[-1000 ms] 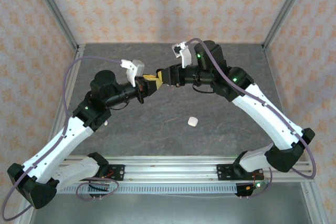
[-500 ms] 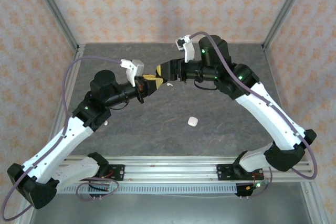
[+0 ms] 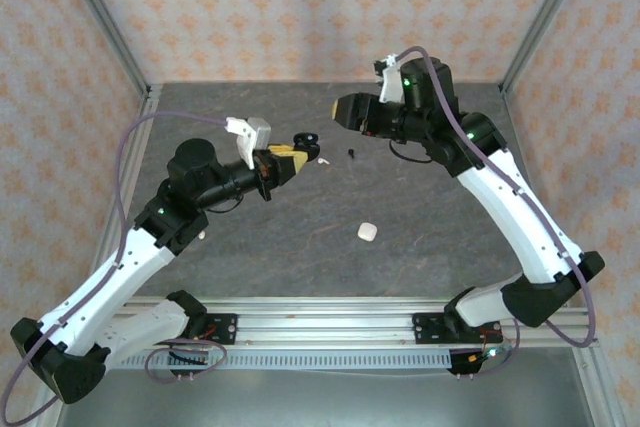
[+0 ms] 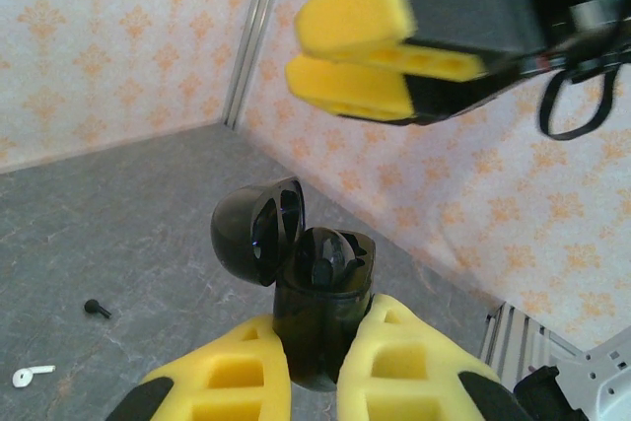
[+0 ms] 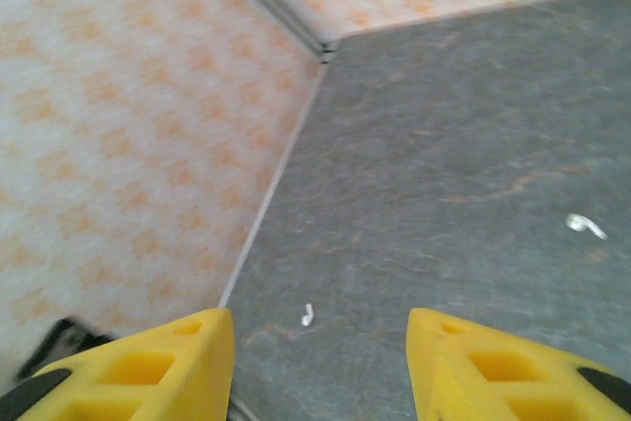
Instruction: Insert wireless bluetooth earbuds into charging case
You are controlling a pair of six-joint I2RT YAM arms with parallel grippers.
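Note:
My left gripper is shut on a black charging case, held upright above the table with its lid flipped open. A dark earbud sits in the case's well. The same case shows at the left gripper in the top view. My right gripper hangs up and to the right of the case, apart from it. Its fingers stand open with nothing between them. On the table lie a black earbud and a white earbud.
A white pebble-like case lies in the middle of the table. Two white earbuds lie on the grey surface in the right wrist view. Patterned walls and a metal frame close the table in at the back and sides.
My right gripper has opened and drawn back up and to the right, away from the black case. The left gripper keeps its hold on the case and has barely moved.

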